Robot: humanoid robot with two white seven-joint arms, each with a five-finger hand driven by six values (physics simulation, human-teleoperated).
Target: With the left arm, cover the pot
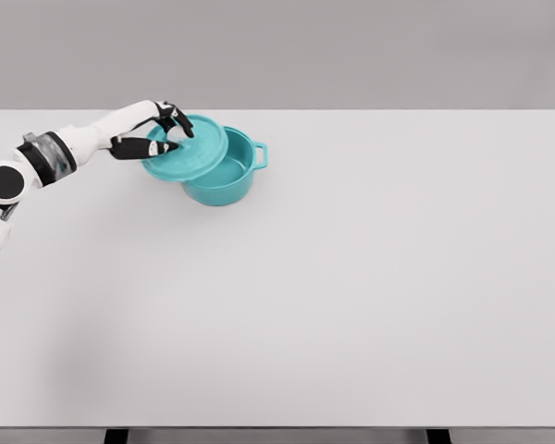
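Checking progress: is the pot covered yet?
Not fully. The lid, held by the left robot hand, sits tilted and offset left, leaving the pot open at right.

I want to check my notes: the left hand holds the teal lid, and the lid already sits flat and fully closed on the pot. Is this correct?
Not quite. The left hand does hold the teal lid, but the head view shows it tilted and shifted left, so the right part of the pot is uncovered.
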